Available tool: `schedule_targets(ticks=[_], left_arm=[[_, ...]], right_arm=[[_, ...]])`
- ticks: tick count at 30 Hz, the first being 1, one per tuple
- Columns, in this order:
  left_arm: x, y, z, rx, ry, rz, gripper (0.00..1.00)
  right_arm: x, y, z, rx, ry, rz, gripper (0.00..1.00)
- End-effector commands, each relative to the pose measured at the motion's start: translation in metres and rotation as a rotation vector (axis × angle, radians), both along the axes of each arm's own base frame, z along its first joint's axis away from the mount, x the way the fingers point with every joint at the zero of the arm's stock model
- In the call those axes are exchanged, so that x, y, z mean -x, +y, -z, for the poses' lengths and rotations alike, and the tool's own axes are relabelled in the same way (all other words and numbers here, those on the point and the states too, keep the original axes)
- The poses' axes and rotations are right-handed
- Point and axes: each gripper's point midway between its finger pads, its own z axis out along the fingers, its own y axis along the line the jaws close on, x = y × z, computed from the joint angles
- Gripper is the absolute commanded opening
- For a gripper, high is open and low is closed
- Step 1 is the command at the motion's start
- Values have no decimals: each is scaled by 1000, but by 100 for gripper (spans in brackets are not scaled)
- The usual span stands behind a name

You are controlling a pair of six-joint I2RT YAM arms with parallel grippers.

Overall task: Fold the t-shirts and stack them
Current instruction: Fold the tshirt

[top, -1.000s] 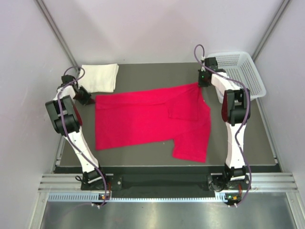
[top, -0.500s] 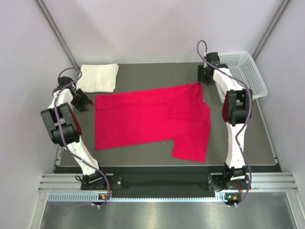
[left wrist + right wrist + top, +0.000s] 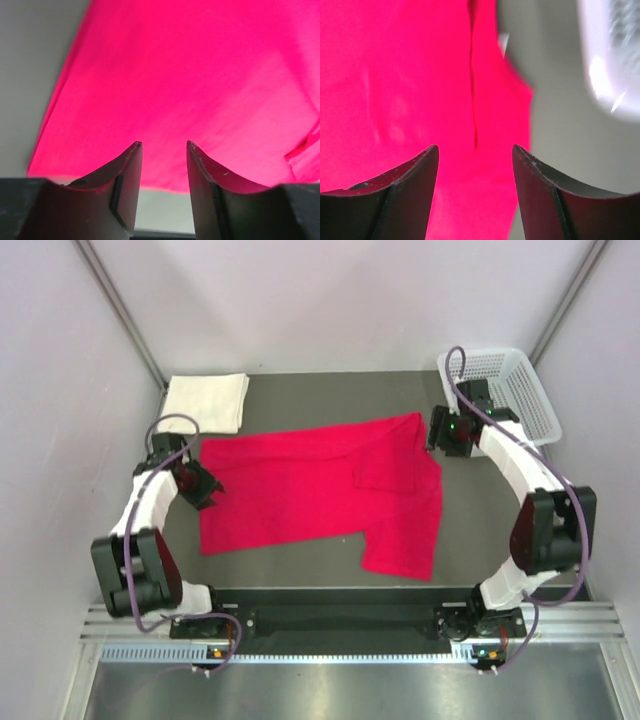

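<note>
A bright red t-shirt [image 3: 300, 490] lies spread flat on the dark mat, one side folded over at the right with a sleeve pointing toward the near edge. A cream-white t-shirt [image 3: 207, 402] sits folded at the back left corner. My left gripper [image 3: 203, 486] hovers at the red shirt's left edge; in the left wrist view it [image 3: 163, 145] is open and empty above the red cloth [image 3: 200, 75]. My right gripper [image 3: 440, 436] is beside the shirt's back right corner; its wrist view shows it [image 3: 476, 147] open and empty over the red cloth [image 3: 395, 75].
A white mesh basket [image 3: 520, 390] stands at the back right, just behind the right arm, and shows as a blur [image 3: 610, 60] in the right wrist view. The dark mat [image 3: 500, 530] lies bare to the right of the shirt. White walls close in both sides.
Both grippers have opened and let go of the red shirt's back corners. The left one has moved toward the near side along the shirt's left edge, the right one slightly right and nearer.
</note>
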Motion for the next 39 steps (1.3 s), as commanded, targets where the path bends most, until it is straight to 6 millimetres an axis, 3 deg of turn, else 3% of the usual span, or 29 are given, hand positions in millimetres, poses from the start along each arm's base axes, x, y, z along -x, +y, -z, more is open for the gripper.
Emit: schedule_targets(ticks=[1,4,5,6,8,13,21,28,36,39], left_arm=[[55,6,6,-6,101,-215,45],[90,9,18,-42,192,-299,39],[104,8,20,-42,235,-317,39],[110,20,23,-104,253,-369,39],[124,24,28,-122,308,-403,39],[142,21,43,-58,421,-484,38],[143,33,60,-70,469,-547,40],[135,46,69,-89,448,-583,45],[145,39,87,-66,498,-603,49],[148,38,93,-55,513,-611,44]], right_arm=[[57,25,7,-124,60,-17,61],[84,30,5,-162,58,-22,61],[96,30,13,-166,83,-18,61],[102,28,14,-165,93,-14,62],[115,26,16,-164,100,-10,62],[140,30,30,-192,156,-29,65],[163,26,57,-205,215,-19,68],[167,16,61,-230,226,-8,70],[167,13,63,-234,233,4,71],[172,13,70,-249,256,22,71]])
